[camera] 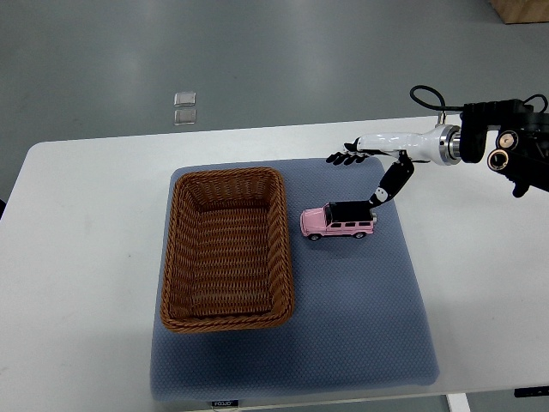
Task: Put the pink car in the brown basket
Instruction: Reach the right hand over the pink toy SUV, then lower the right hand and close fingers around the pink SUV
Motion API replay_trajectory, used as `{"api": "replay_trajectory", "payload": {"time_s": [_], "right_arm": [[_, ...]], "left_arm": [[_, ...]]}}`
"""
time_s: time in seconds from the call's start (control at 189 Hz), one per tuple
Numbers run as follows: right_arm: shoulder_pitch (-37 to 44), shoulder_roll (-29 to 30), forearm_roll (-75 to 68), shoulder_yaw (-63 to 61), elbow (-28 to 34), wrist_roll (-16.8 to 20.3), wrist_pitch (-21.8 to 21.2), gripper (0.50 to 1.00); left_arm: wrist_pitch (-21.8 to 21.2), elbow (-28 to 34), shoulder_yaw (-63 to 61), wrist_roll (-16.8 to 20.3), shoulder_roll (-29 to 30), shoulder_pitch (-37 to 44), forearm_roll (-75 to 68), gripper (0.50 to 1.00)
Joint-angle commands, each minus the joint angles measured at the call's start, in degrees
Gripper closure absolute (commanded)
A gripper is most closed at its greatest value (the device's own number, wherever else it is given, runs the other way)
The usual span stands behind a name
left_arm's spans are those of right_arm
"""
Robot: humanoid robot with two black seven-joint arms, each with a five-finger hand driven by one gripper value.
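A pink toy car (338, 222) with a black roof sits on the blue-grey mat (360, 300), just right of the brown wicker basket (226, 247). The basket is empty. My right hand (364, 167) comes in from the right edge and hovers above and behind the car. Its fingers (343, 157) are spread toward the left, and its thumb (389, 184) points down close to the car's rear roof. It holds nothing. The left arm does not show.
The mat lies on a white table (77, 257). Two small clear squares (184, 107) lie on the grey floor beyond the table's far edge. A brown box corner (523, 9) shows at the top right.
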State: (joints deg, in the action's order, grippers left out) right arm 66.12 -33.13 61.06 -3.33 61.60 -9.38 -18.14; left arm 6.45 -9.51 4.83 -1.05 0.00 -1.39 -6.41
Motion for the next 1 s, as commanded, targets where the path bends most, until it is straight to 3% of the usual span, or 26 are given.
{"api": "replay_trajectory", "payload": {"time_s": [0.0, 0.27, 0.555, 0.825, 0.994], "right_arm": [[-0.12, 0.17, 0.47, 0.78, 0.01, 0.51, 1.27, 0.595], [-2.93, 1.31, 0.64, 0.69, 0.01, 0.42, 3.73, 0.599], [-7.15, 3.5, 2.57, 0.78, -0.69, 0.33, 7.59, 0.66], [-9.17, 5.44, 3.19, 0.78, -2.36, 0.33, 10.32, 0.668], [-9.87, 6.41, 3.98, 0.78, -3.07, 0.24, 11.72, 0.752]], "left_arm": [[0.05, -0.07, 0.0, 0.0, 0.0, -0.02, 0.0, 0.5], [0.05, -0.07, -0.08, 0.0, 0.0, -0.02, -0.09, 0.5], [0.05, -0.07, 0.0, -0.09, 0.0, -0.02, 0.0, 0.5], [0.05, -0.07, 0.0, -0.09, 0.0, -0.02, -0.09, 0.5], [0.05, -0.07, 0.0, -0.09, 0.0, -0.11, 0.0, 0.5]]}}
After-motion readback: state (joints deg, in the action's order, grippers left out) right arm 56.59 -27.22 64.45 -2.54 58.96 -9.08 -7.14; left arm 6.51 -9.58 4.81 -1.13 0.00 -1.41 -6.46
